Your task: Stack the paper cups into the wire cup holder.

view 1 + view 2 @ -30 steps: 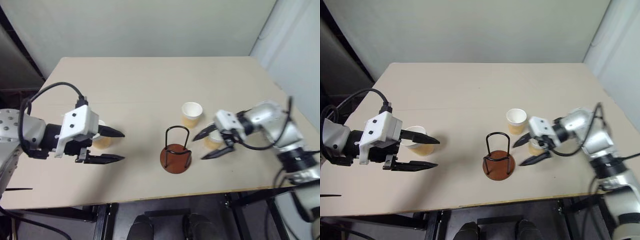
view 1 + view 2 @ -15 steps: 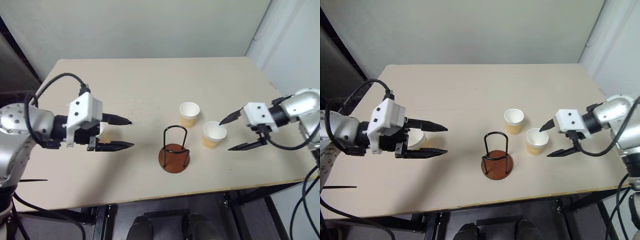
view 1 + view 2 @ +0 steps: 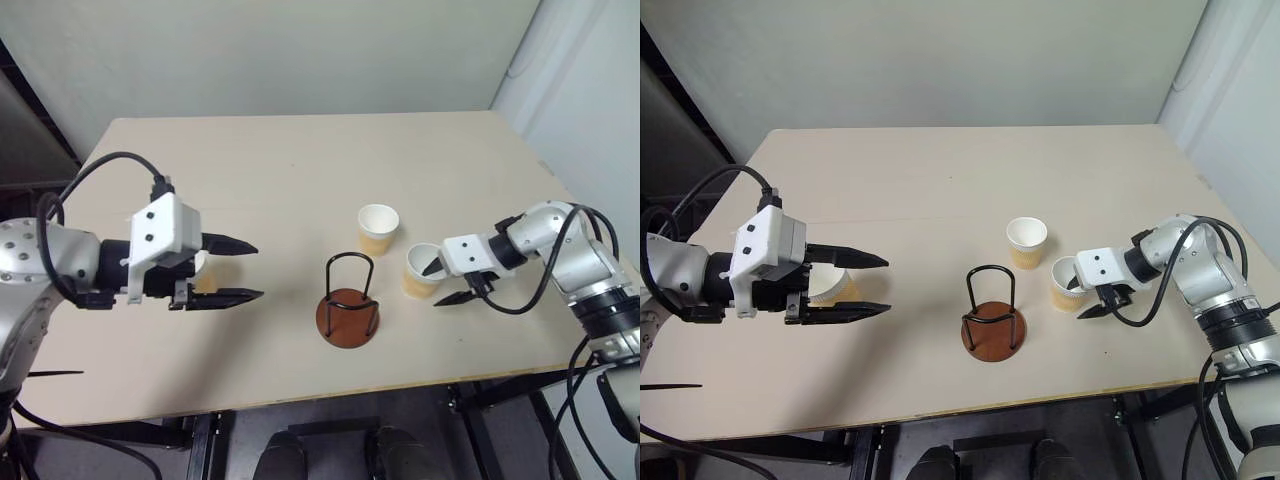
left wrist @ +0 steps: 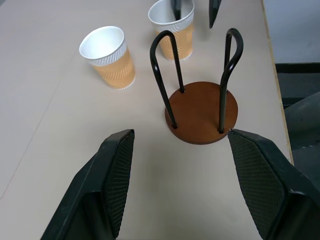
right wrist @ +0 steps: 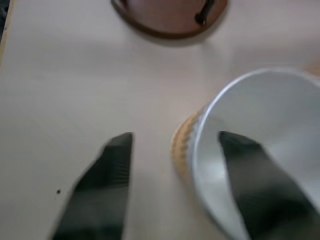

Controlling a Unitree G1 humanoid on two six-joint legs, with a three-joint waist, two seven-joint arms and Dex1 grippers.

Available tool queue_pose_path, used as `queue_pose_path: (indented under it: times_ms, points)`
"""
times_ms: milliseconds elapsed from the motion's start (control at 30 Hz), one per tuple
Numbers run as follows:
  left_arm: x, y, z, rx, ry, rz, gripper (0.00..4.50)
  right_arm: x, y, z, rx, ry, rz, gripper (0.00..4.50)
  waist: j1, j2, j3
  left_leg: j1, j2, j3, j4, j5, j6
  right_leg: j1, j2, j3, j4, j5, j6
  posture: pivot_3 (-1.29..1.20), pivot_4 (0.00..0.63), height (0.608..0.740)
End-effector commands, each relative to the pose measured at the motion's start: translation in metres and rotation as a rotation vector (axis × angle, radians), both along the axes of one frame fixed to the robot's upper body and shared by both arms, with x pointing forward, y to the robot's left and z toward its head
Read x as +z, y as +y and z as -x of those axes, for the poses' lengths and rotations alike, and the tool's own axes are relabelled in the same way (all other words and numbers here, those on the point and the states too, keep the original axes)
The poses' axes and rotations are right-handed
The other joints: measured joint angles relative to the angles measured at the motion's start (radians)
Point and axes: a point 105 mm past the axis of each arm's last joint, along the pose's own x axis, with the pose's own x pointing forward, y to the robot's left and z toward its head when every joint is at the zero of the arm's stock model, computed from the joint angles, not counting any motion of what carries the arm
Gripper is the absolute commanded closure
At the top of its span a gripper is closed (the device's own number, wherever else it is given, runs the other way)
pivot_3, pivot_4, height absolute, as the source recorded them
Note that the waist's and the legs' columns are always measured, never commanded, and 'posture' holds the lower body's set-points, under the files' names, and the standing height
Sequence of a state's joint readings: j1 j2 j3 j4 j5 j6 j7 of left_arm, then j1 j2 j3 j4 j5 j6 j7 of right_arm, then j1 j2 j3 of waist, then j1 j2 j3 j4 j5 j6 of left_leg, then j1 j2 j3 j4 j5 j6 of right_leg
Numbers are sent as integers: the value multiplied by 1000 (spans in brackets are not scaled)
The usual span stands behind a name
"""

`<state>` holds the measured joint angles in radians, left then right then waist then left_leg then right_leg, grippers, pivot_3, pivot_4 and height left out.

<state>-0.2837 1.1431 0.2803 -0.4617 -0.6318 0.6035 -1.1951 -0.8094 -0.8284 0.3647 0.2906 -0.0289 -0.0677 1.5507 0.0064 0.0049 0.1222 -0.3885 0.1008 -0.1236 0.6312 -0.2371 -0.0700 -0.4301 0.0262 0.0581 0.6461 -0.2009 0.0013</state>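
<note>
I see right fingers (image 3: 438, 281) straddling rim of cup (image 3: 421, 270), one inside, one outside, not clamped. Left fingers (image 3: 232, 270) open over second cup (image 3: 830, 286). Holder (image 3: 349, 300) empty; third cup (image 3: 377, 229) at its 1 o'clock on counter (image 3: 300, 170).

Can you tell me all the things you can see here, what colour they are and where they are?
paper cups: three, tan-orange with white insides; one behind the holder, one to its right with a finger of the right gripper inside its rim, one on the left, partly hidden behind the left gripper.
wire cup holder: one, reddish-brown disc base with black wire loops, near the table's front middle, with no cup in it.
table: one, pale beige, under everything.
left gripper: black jaws spread, above the table on the left.
right gripper: black jaws astride the right cup's wall.
</note>
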Motion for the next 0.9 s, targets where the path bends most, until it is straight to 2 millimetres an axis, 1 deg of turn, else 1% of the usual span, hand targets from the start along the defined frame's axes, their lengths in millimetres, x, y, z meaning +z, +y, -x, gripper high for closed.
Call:
queue_pose_path:
  times_ms: [33, 167, 233, 333, 400, 467, 533, 567, 633, 800, 900]
  points:
    - [11, 1, 4, -1, -44, -5, 1282, 22, 2, -3, 29, -80, -38, 3047, 0, 0, 0, 0, 0, 0, 0, 0, 0, 0, 0, 0, 0, -1, -2, 0, 150, 740]
    - [10, 2, 1, 8, -50, -5, 1282, 28, 6, 7, 70, -71, -74, 4462, 0, 0, 0, 0, 0, 0, 0, 0, 0, 0, 0, 1, 0, -2, -3, 0, 150, 740]
    - [12, 4, 0, 18, -61, -4, 1282, 45, 3, 12, 78, -91, -98, 4462, 0, 0, 0, 0, 0, 1, 0, 0, 0, 0, 0, 1, 0, -2, -3, 0, 150, 740]
    - [15, 9, -3, 37, -73, -3, 1282, 92, 8, 23, 114, -133, -205, 4462, 2, 1, 1, -1, -1, 2, 0, 0, 0, -1, 3, 1, 0, -2, -4, 0, 150, 740]
    - [15, 12, -4, 44, -74, -5, 1282, 119, 16, 33, 166, -153, -287, 4462, 3, 1, 1, -1, -1, 4, 0, 0, -1, -1, 3, 3, 0, -2, -4, 0, 150, 740]
    - [14, 12, -5, 43, -73, -6, 1282, 149, 32, 43, 235, -156, -401, 4462, 0, 1, 0, 0, -1, 6, 0, 0, -1, -1, 5, 3, 0, -3, -5, 0, 150, 740]
    - [13, 11, -5, 38, -70, -5, 1282, 164, 44, 53, 306, -147, -457, 4462, -2, 0, 0, 2, 0, 9, 0, 0, -1, -1, 6, 2, 0, -4, -6, 0, 150, 740]
    - [12, 11, -5, 36, -69, -4, 1282, 166, 52, 58, 340, -128, -477, 4462, -2, 0, 0, 3, 0, 12, -1, 0, -1, -1, 7, 1, 0, -5, -6, 0, 150, 740]
    - [12, 10, -4, 29, -67, -5, 1282, 160, 65, 63, 388, -100, -470, 4462, -2, 0, 0, 5, 0, 15, -1, 0, -1, -1, 7, 2, 0, -5, -6, 0, 150, 740]
    - [11, 8, -1, 16, -61, -15, 1282, 132, 83, 65, 438, -48, -406, 4462, 3, 0, 0, 4, 0, 21, 0, 0, -1, -2, 5, 6, 0, -5, -7, 0, 150, 740]
    - [10, 7, 2, 15, -60, -19, 1282, 118, 89, 66, 449, -7, -388, 4462, 3, 0, 0, 4, 0, 21, 0, 0, -1, -3, 4, 6, 0, -5, -7, 0, 150, 740]
